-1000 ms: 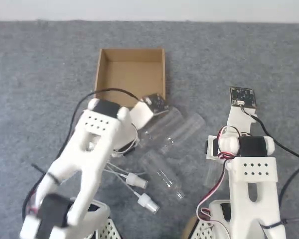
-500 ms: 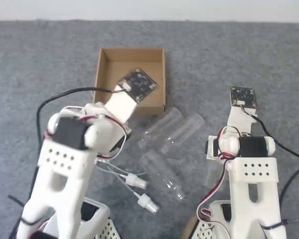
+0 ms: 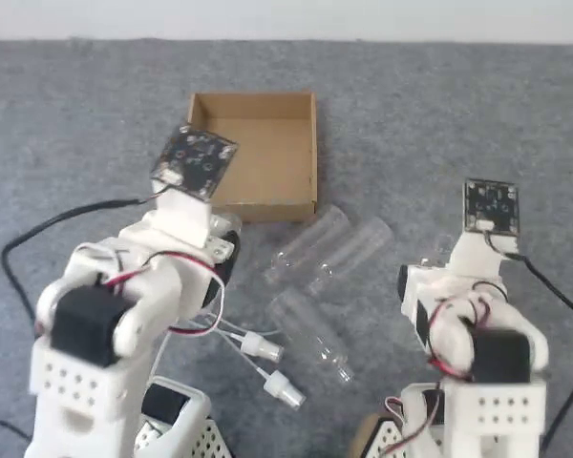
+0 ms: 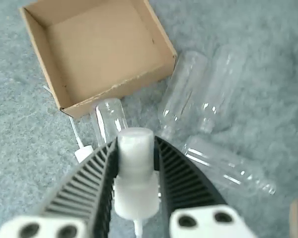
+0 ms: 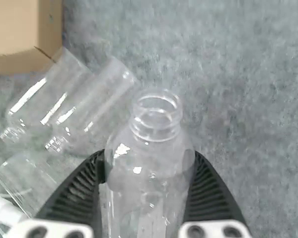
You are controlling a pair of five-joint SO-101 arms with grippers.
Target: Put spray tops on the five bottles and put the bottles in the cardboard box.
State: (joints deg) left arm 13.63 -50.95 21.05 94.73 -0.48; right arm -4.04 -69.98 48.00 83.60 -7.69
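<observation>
One grey counter [image 3: 76, 114] carried two arms, one cardboard box [image 3: 250, 198], five bottles and four spray tops that I could count.

The box sat open near the middle of the far edge. Two bottles [image 3: 308, 248] [image 3: 353, 250] lay touching side by side, just off the box's near right corner. A third bottle [image 3: 310, 336] lay nearer the arms. A fourth bottle [image 4: 109, 119] lay just beside the box's near wall. The fifth bottle [image 5: 156, 116] was pinched upright in the right tool [image 5: 148, 158], neck bare.

The left tool [image 4: 135, 143] was clamped on one spray top [image 4: 134, 193]. Two more tops [image 3: 264, 346] [image 3: 286, 389] lay toward the near edge, between the arms. Another top [image 4: 82, 153] lay near the fourth bottle.

Over the last second the left arm [image 3: 124, 315] had lifted its spray top well up from the counter. The right arm [image 3: 473, 324] had risen a little.

Bare counter stretched left of the box to the left edge. More lay right of the bottle pair to the far right corner. The lying bottles and tops crowded the strip between the arms.
</observation>
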